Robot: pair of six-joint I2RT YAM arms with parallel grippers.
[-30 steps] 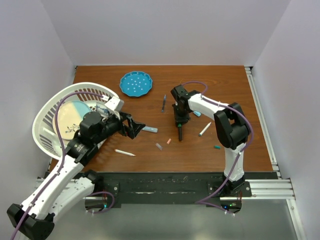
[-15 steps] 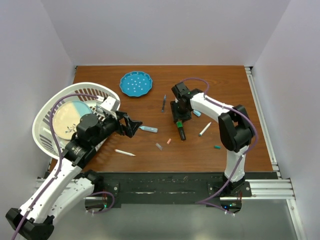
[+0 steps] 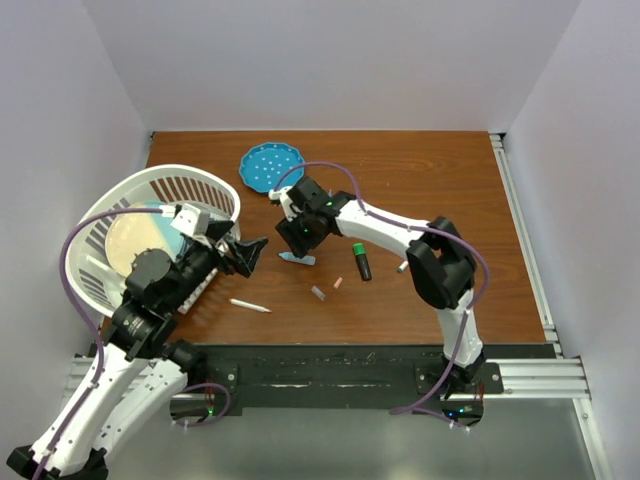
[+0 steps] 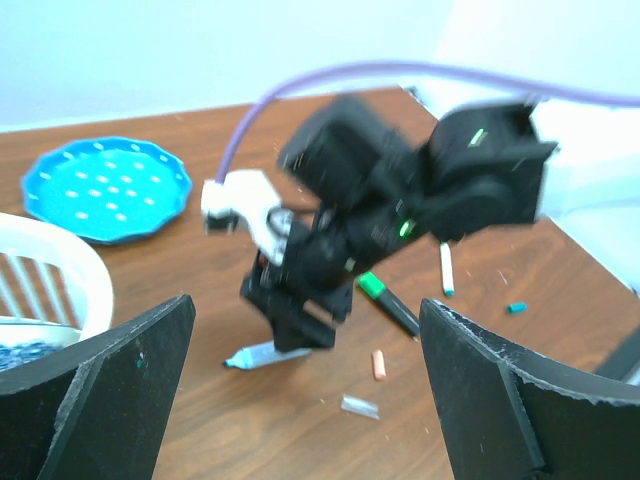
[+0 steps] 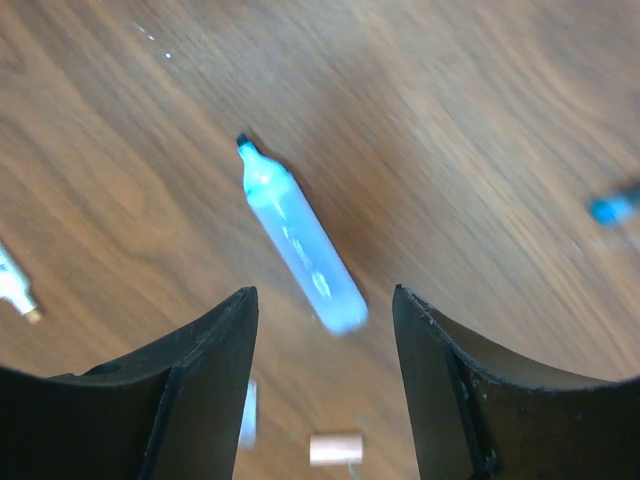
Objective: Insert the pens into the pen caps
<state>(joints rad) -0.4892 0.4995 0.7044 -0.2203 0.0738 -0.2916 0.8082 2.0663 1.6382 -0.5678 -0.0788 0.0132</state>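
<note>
No legible text, label, brand, number or sign appears in any view. The barrel of the light blue pen [image 5: 300,255] is blurred in the right wrist view, so any print on it cannot be read. The dark pen with the green cap [image 3: 361,263] is too small in the top view and too blurred in the left wrist view to show markings.

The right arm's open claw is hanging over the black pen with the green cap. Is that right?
Not quite. The right gripper is open over the light blue pen lying on the wooden table, as the right wrist view shows. The black pen with the green cap lies off to the side.
</note>
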